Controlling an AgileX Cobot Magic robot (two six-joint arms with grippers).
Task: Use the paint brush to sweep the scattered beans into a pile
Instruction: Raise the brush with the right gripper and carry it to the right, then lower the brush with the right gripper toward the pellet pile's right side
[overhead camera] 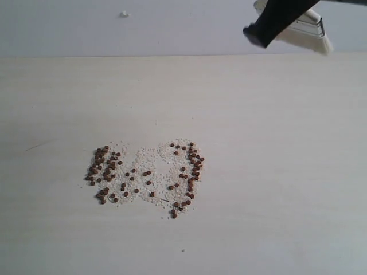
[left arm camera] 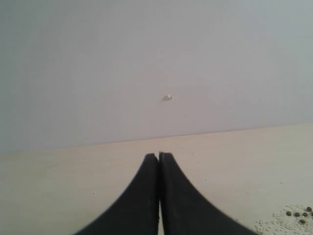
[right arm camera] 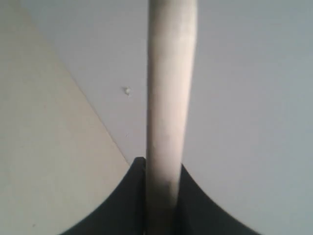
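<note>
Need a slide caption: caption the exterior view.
Right gripper holds the paint brush at upper right, apart from beans scattered among whitish grains on the table.

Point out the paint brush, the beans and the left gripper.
paint brush (overhead camera: 312, 26), exterior view, silver ferrule.
beans (overhead camera: 108, 169), exterior view, dense left clump.
left gripper (left arm camera: 159, 156), left wrist view, between the shut fingertips.

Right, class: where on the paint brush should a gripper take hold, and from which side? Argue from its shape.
The long straight handle of the paint brush, jaws closing across it from its side, as the right gripper does. That leaves the ferrule and bristles free to sweep the beans.
</note>
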